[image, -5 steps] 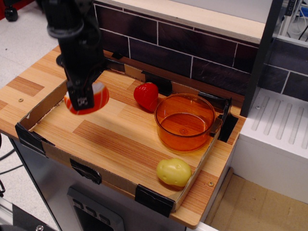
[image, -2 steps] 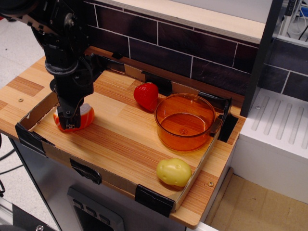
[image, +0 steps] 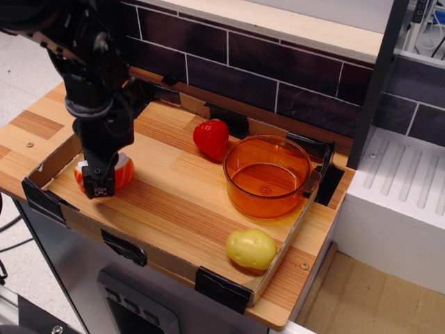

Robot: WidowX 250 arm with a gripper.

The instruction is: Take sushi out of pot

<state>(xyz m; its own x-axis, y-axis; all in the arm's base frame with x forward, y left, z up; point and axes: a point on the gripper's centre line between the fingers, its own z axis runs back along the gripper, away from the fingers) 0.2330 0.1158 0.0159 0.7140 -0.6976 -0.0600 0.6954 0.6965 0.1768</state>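
Lowered since the earlier frame, the black gripper [image: 99, 182] is now down at the small orange-red, white-topped sushi [image: 119, 171], which rests on the wooden desk [image: 174, 202] well left of the empty round translucent orange pot [image: 267, 177]. Best now: open fully, then lift straight up so nothing drags.

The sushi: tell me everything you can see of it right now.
The sushi is a small glossy orange-red toy with a white part showing at its left edge. It sits low at the left end of the wooden tray, well away from the pot, which holds nothing. The black gripper covers its middle, so its full shape is hidden. It rests on the wood; whether it is gripped is unclear.
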